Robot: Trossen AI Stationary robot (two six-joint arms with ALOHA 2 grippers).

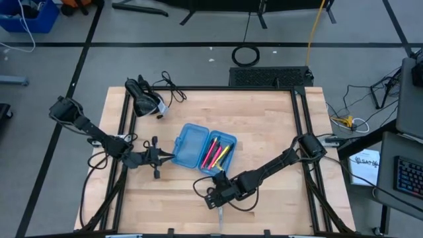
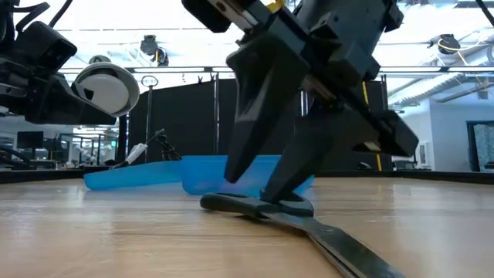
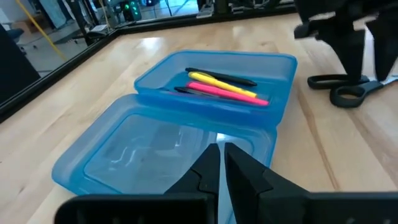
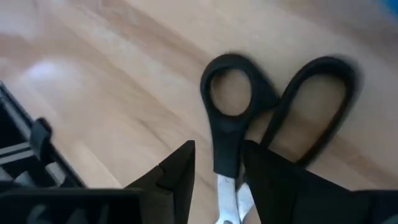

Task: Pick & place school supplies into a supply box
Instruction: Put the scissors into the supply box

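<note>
Right tool [image 4: 214, 165] straddles the scissors [image 4: 261, 118] part-open, gripping nothing yet, at five o'clock of the supply box [image 1: 188, 147], poised to pinch them.

Bright, even ceiling light washes over my table [image 1: 264, 132], leaving only soft shadows. Windows behind glare white in the low view. My right wrist view is blurred, the scissors [image 4: 273, 106] smeared and out of focus.
</note>
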